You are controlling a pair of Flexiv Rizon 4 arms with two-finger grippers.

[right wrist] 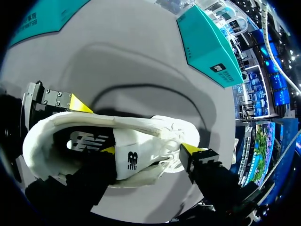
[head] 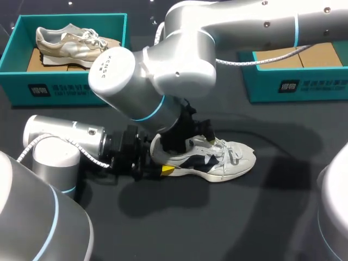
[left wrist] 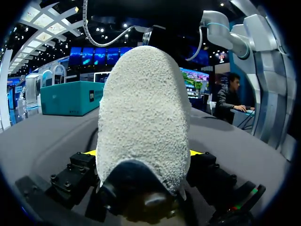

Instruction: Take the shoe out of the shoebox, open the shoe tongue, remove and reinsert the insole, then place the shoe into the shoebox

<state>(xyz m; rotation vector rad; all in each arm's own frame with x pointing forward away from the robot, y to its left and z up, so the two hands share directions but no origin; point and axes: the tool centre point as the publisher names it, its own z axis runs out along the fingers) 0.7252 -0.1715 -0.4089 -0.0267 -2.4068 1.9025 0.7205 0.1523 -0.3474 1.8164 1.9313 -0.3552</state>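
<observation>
- Your left tool (left wrist: 143, 153) is pinching the heel of the white shoe (head: 231, 156). In the left wrist view the rough white heel fills the space between the fingers, with a yellow tip (left wrist: 195, 152) against each side.
- Your left arm (head: 65, 138) lies low over the bench (head: 244, 223). It comes in from the left, and its tool is level with the shoe's sole.
- Your right tool (right wrist: 149, 149) reaches down from above into the shoe's opening. Its fingers stand wide apart and are still closing. One yellow tip (right wrist: 108, 150) sits inside the opening behind the tongue (right wrist: 134, 160). The other presses on the laced front, so the tongue lies between them.
- Your right arm (head: 179, 60) enters from the upper right and reaches past the middle. In the head view it covers the rear part of the shoe.
- The white shoe has dark side panels and stands on its sole on the bench, near the middle, with its toe pointing to your right. It is outside both boxes.
- A teal shoebox (head: 70, 89) stands at the far left of the bench, with a beige shoe (head: 70, 41) inside it.
- A second teal shoebox (head: 296, 87) stands at the far right, with its brown cardboard floor showing.
</observation>
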